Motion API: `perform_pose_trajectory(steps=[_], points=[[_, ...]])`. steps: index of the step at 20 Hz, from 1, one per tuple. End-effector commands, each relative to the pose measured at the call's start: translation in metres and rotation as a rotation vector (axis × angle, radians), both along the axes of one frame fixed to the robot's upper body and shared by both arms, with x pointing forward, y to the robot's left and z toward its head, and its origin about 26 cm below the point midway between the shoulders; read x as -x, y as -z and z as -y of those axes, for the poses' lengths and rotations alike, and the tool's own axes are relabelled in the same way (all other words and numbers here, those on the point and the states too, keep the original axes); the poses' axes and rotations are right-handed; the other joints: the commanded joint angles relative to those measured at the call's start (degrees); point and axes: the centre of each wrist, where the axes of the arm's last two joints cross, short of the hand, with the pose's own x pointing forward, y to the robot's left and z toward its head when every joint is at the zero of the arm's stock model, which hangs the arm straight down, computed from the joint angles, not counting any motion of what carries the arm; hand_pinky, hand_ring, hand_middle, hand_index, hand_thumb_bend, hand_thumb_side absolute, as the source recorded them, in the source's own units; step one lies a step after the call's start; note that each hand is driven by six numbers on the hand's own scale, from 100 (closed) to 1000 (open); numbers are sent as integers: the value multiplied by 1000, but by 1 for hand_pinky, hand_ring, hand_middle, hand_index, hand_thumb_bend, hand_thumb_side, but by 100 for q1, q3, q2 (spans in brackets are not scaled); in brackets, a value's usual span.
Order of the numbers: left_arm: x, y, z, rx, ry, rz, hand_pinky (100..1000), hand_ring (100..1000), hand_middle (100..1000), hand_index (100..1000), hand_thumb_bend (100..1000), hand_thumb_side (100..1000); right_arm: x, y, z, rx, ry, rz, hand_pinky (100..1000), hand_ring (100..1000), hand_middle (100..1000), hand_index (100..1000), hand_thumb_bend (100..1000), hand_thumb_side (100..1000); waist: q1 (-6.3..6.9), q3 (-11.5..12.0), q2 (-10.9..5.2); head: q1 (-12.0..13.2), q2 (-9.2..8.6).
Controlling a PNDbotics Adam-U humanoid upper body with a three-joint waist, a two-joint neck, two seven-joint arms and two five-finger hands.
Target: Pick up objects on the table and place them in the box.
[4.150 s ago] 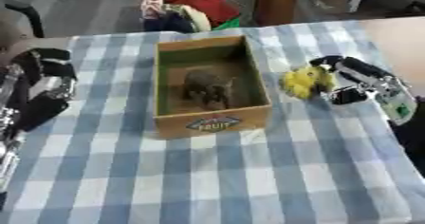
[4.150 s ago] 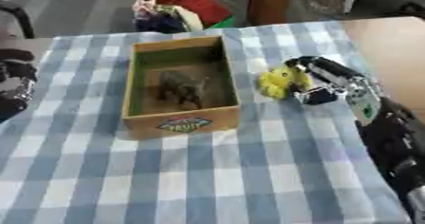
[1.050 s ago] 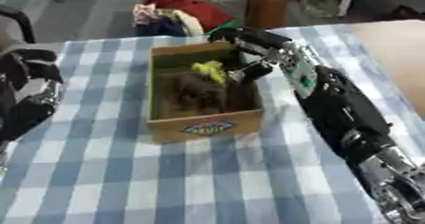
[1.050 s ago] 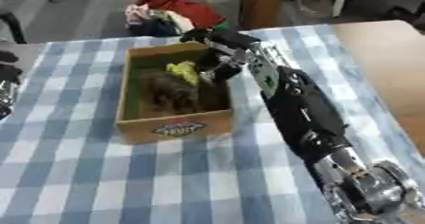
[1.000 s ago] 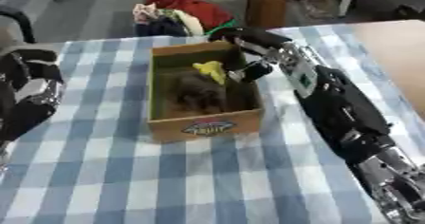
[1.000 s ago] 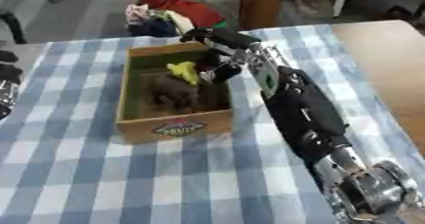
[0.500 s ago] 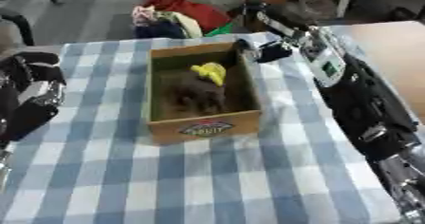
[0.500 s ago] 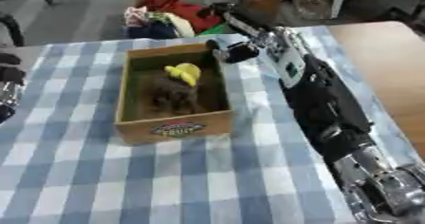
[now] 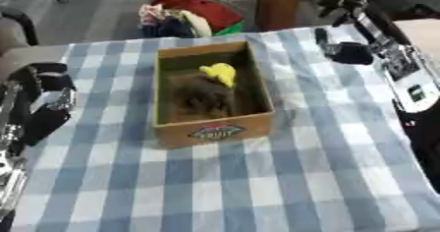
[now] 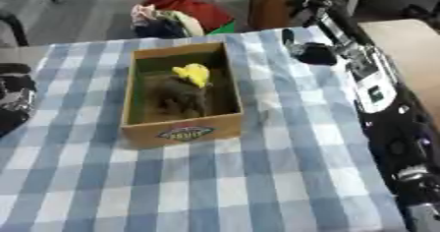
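**Right hand drawn back, empty**

Checked table: wide bare cloth in front and to the right of box. Box near centre, long axis running away from robot. Right hand now past far right corner, off the box, where a second ago over it; fingers curled, holding nothing. Left hand at left edge, fingers slack. Brown toy inside; yellow toy just behind it, lying aslant.

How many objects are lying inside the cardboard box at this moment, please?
2: a yellow object at the far end of the box, and a dark object in the middle just in front of it. Smaller things underneath may be hidden.
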Motion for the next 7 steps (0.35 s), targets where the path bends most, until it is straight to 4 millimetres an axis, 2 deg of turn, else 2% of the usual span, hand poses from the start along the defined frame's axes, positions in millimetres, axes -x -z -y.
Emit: perform_pose_trajectory(steps=[1, 7], points=[[0, -4, -5, 2, -21, 18, 732, 643, 661, 705, 100, 228, 14, -19, 12, -48, 38, 61, 635, 880, 665, 862, 100, 243, -2, -18, -50, 128, 107], [1, 3, -8, 27, -54, 8, 732, 646, 662, 699, 100, 228, 37, -14, 20, -132, 66, 9, 631, 880, 658, 861, 100, 243, 16, -113, 18, 338, 184]])
